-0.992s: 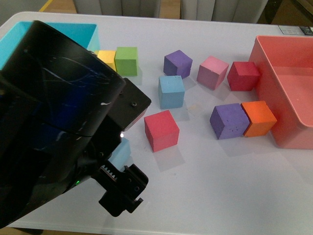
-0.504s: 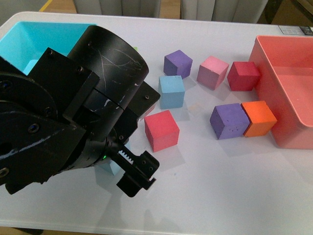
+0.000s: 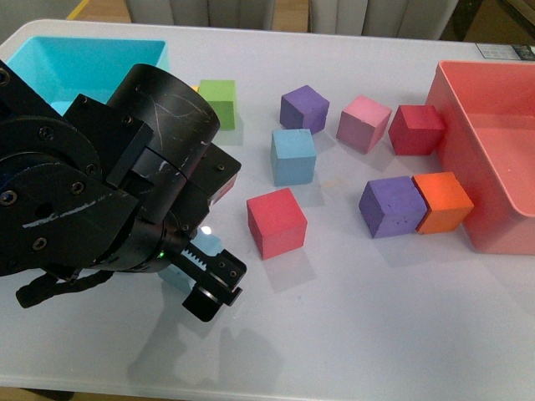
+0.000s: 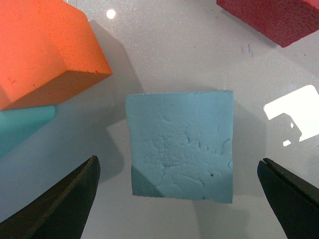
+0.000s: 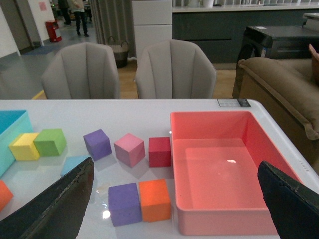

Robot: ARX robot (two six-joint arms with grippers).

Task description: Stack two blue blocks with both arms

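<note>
Blue block [image 4: 180, 144] sits flat on the counter [image 4: 169, 55], edges square to the left pincer [image 4: 178, 168], its jaws apart either side; arm [image 3: 100, 192] bowed steeply down.

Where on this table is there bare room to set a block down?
Bare table runs along the near edge, in front of the red block and nearer purple block. Crowded: from the pink block to the coral bin.
</note>
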